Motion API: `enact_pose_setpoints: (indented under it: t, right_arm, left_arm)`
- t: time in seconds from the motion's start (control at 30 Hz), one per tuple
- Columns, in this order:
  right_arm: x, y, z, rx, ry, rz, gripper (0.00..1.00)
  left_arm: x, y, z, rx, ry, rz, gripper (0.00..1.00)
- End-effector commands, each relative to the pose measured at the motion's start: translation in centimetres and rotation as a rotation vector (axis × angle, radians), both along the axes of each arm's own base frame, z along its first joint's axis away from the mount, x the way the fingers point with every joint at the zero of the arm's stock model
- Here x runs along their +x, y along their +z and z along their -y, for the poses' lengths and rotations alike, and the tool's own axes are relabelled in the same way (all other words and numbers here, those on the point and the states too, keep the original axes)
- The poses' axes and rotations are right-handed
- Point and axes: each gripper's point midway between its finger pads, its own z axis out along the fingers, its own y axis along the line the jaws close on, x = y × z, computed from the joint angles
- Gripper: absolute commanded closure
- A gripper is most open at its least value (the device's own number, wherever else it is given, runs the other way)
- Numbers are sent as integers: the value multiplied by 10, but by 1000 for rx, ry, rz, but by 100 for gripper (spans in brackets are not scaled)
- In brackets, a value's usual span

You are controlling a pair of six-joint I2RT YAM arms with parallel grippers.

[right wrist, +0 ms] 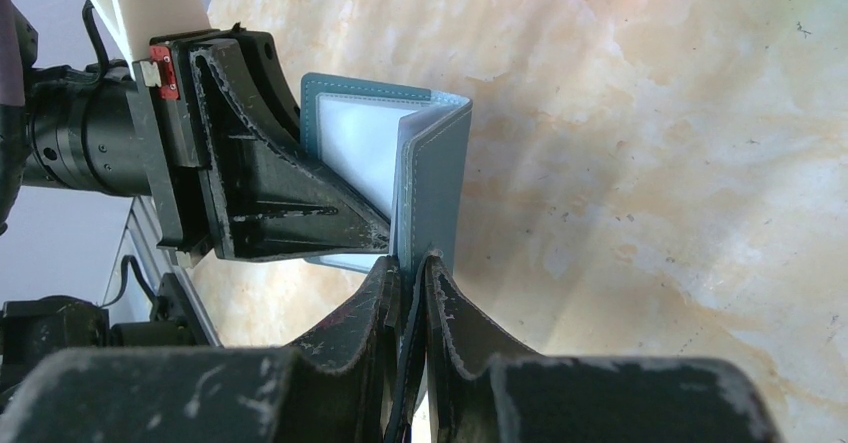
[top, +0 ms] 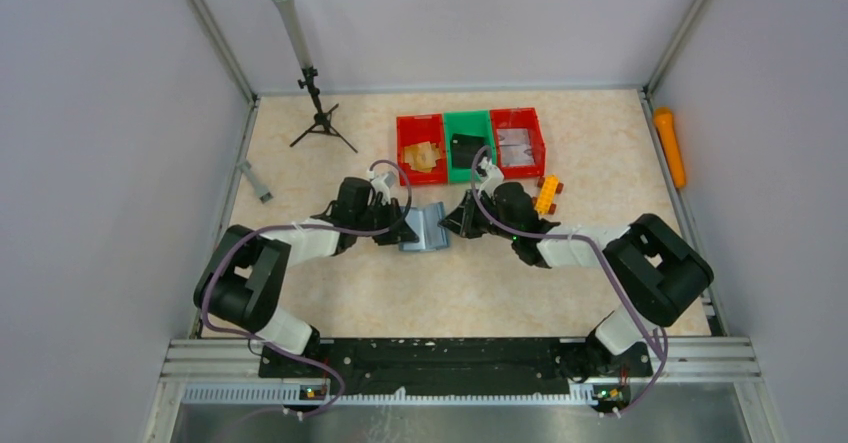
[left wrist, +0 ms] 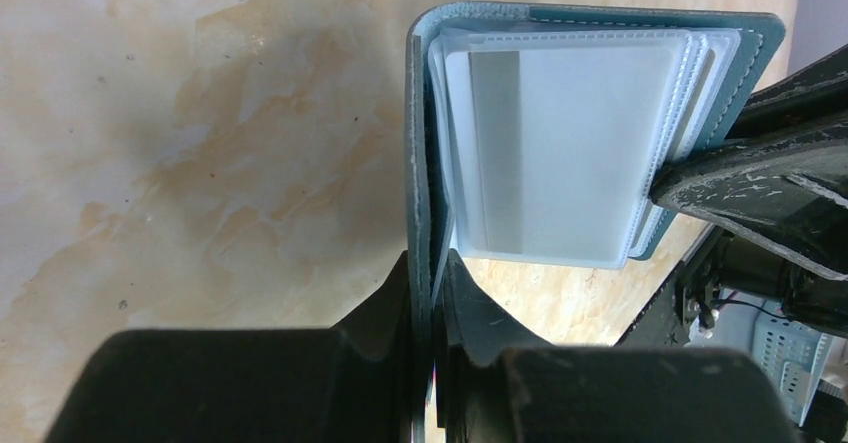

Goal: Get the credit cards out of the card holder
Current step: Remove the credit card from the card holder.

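The slate-teal card holder (top: 424,228) is held open between both grippers above the table's middle. My left gripper (top: 407,225) is shut on its left cover; in the left wrist view (left wrist: 432,273) the jaws pinch the cover's edge (left wrist: 420,163). Clear plastic sleeves (left wrist: 560,143) with pale cards fan out inside. My right gripper (top: 452,218) is shut on the other cover; in the right wrist view (right wrist: 410,268) the jaws clamp the blue-grey flap (right wrist: 430,183). The left gripper's fingers (right wrist: 270,183) show beside the sleeves (right wrist: 355,143).
Three bins stand behind: red (top: 420,148) with tan pieces, green (top: 468,145) with a black object, red (top: 518,141). An orange-yellow toy (top: 546,195) lies right of the right gripper. A small tripod (top: 318,113) stands back left, an orange cylinder (top: 669,146) at the right edge.
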Motion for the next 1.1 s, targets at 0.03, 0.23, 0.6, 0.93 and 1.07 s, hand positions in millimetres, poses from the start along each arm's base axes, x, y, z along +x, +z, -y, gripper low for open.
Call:
enact_pose_setpoints:
  t: [0.03,0.23,0.6,0.93,1.07]
  right_arm:
    - [-2,43,-18,112,64,118,100]
    - [-3,41,-21,117,78,107,100]
    - [9,0,-20,-32,22,-5,92]
    - [12,-14,-20,-83,14,-42,81]
    - [12,-21,-22,-105,18,-64,75]
  left_arm:
    - [7,5,5,19,-20,40,100]
    - [6,2,8,26,-31,29,100]
    - [5,-3,10,45,-39,20,100]
    - [4,-8,12,65,-47,5,100]
    - [5,-9,12,75,-47,3,100]
